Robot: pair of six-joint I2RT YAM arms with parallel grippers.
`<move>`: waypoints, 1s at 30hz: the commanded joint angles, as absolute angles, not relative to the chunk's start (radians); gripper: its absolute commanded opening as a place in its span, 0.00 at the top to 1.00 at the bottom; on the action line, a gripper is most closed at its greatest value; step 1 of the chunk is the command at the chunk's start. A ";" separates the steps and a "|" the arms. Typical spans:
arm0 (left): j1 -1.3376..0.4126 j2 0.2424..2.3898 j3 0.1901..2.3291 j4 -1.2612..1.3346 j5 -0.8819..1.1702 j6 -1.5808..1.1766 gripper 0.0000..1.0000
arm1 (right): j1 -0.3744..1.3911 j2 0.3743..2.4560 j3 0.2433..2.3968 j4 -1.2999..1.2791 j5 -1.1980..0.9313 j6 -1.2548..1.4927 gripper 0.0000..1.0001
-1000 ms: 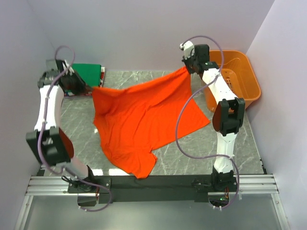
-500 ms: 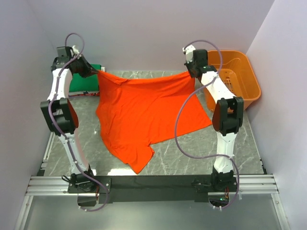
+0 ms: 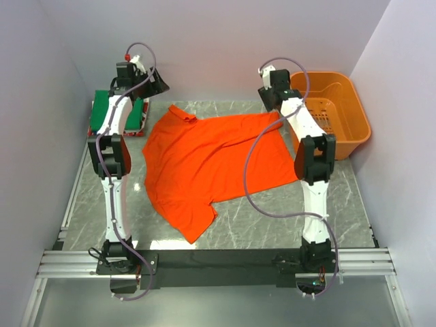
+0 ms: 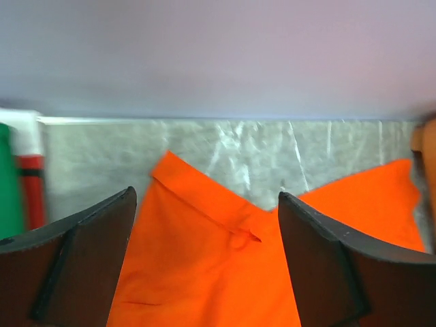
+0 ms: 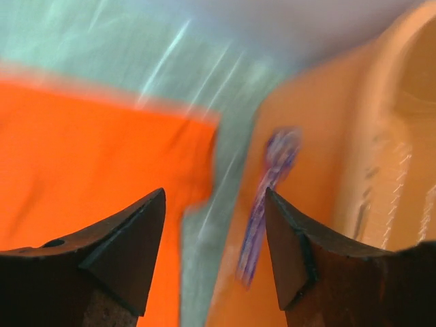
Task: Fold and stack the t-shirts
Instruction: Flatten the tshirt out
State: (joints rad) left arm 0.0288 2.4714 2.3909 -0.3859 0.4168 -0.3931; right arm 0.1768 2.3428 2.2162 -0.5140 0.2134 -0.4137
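The bright orange-red t-shirt (image 3: 211, 160) lies spread on the marble table, one sleeve pointing to the near edge. My left gripper (image 3: 155, 83) hovers open above the shirt's far left corner (image 4: 204, 197) with nothing between its fingers. My right gripper (image 3: 272, 101) is open over the shirt's far right corner (image 5: 88, 157), beside the basket. A folded green t-shirt (image 3: 109, 112) rests on thinner red and white folded ones (image 3: 138, 125) at the far left. The wrist view of my left gripper (image 4: 206, 197) and that of my right gripper (image 5: 215, 194) both show the jaws apart and free of cloth.
An orange plastic basket (image 3: 356, 102) stands at the far right, its wall (image 5: 320, 143) close to my right gripper. A purple cable hangs along it. Walls close in the back and both sides. Bare marble (image 3: 272, 218) shows near the front right.
Both grippers opened and let go of the shirt's far corners. The shirt dropped from hanging to lying flat. The left arm swung right along the back wall, partly covering the green stack.
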 commanded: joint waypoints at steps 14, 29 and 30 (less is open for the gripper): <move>0.035 1.746 1.475 -0.753 0.557 0.202 0.57 | 0.198 1.933 1.614 -0.905 -0.140 -0.523 0.72; -0.018 1.885 1.348 -0.673 0.336 0.169 0.67 | 0.227 1.936 1.260 -0.834 -0.020 -0.462 0.79; -0.015 1.899 1.359 -0.669 0.296 0.167 0.68 | 0.233 1.930 1.243 -0.847 -0.023 -0.462 0.79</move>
